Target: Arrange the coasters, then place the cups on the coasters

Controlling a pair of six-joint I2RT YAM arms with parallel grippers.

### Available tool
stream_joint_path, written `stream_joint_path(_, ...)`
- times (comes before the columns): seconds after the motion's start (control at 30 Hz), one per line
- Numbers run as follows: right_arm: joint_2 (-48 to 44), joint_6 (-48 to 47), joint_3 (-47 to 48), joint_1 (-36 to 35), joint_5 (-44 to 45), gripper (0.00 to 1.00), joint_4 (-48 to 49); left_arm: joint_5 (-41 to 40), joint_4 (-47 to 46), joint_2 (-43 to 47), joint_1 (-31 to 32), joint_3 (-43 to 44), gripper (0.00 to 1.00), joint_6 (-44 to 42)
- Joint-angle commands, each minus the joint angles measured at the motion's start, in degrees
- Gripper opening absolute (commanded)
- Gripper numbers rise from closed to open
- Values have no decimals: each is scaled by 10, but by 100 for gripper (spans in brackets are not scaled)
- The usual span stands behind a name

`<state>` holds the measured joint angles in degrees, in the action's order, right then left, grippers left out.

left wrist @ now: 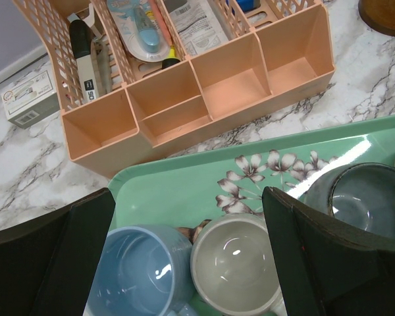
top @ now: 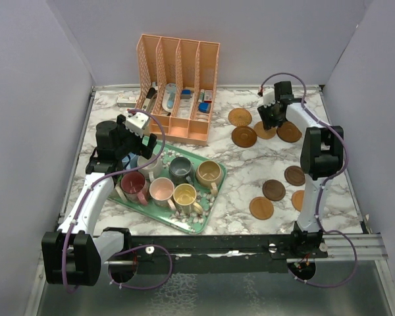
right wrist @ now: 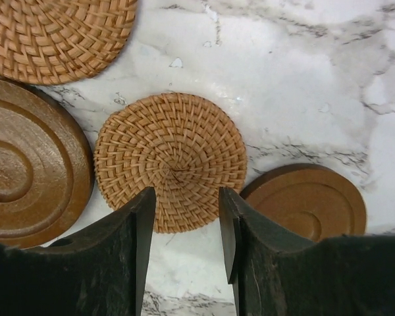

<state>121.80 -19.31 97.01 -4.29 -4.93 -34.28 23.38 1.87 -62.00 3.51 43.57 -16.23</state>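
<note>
Several cups stand on a green floral tray (top: 210, 204): maroon (top: 133, 184), pink (top: 162, 189), yellow (top: 184, 195), tan (top: 209, 173) and grey-blue (top: 180, 169). My left gripper (left wrist: 187, 194) hangs open above the tray's back left, with a blue cup (left wrist: 135, 270) and a cream cup (left wrist: 236, 263) below its wide-spread fingers. At the back right, my right gripper (right wrist: 185, 197) is closing low over the near edge of a woven coaster (right wrist: 170, 155), which lies flat between wooden ringed coasters (right wrist: 26, 174) (right wrist: 309, 204). More coasters (top: 273, 190) lie at the right front.
An orange slotted desk organiser (top: 178, 89) with pens and packets stands behind the tray. A small white box (top: 125, 100) lies to its left. Purple walls close in the table on three sides. The right arm's upright link (top: 316, 171) stands among the front coasters.
</note>
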Motion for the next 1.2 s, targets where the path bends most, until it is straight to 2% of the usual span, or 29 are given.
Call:
stream_joint_path(0.0, 33, -7, 22, -2, 5, 43, 5, 15, -2, 4, 2, -1, 99, -4)
stream_joint_path(0.33, 68, -4, 53, -3, 7, 42, 6, 15, -1, 3, 2, -1, 99, -5)
stream_joint_path(1.17, 184, 1, 202, -3, 39, 42, -9, 10, 0, -5, 1, 0, 99, -10)
